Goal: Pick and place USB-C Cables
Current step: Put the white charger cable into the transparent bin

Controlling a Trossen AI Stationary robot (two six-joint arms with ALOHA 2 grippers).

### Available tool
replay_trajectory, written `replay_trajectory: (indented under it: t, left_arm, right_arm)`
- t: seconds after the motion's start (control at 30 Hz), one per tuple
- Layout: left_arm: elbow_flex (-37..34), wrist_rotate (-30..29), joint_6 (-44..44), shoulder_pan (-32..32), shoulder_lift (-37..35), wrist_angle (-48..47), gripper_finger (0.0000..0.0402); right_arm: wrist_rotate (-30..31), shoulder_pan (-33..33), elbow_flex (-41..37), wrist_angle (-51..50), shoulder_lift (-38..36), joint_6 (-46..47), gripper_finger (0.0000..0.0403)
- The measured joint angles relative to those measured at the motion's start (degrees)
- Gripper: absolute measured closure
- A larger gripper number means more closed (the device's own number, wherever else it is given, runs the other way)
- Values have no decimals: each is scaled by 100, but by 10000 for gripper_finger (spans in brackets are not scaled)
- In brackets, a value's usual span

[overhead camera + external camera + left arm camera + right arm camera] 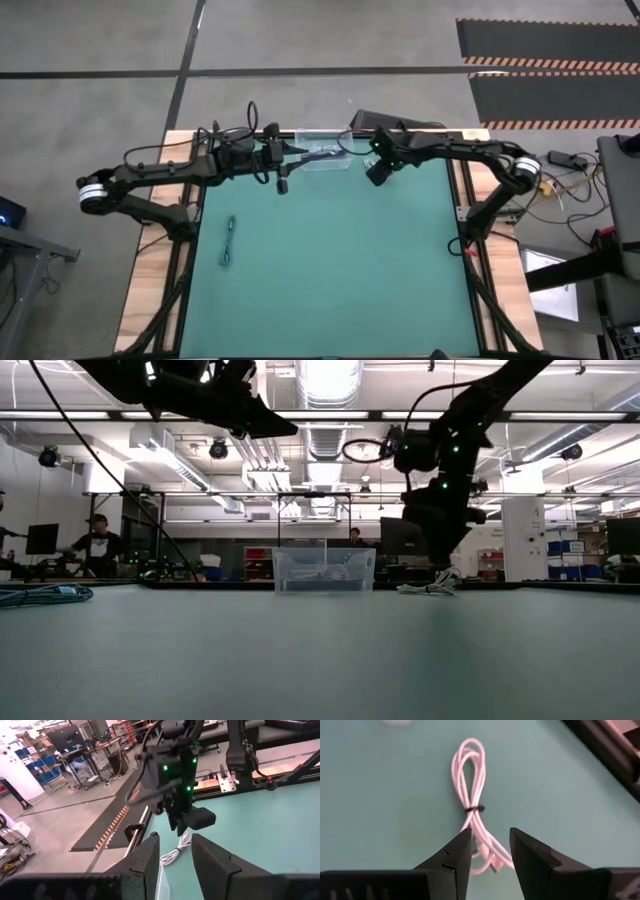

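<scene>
A white USB-C cable, bundled with a black tie, lies flat on the green mat near the far edge; it also shows in the low view and the left wrist view. My right gripper hangs open just above it, pointing down, with one end of the bundle between the fingertips. A teal cable lies on the mat's left part. My left gripper is open and raised high beside a clear bin. The other cables cannot be made out clearly.
The clear plastic bin stands at the mat's far edge, between the two grippers, with a dark cord showing inside. Wooden table borders and the arms' bases flank the mat. People sit at desks in the room beyond.
</scene>
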Motion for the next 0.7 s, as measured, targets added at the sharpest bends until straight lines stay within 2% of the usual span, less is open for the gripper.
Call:
replay_trajectory:
  t: [0.23,0.47,0.7]
  left_arm:
    - [-13,-23,2,0,0,4,304]
    - [-20,-28,2,0,0,3,304]
    - [-22,-33,4,0,0,8,304]
  right_arm:
    - [-576,2,370,-166,550,-401,280]
    - [-542,1,513,-102,1092,-541,280]
    - [-509,6,563,-48,1311,-537,280]
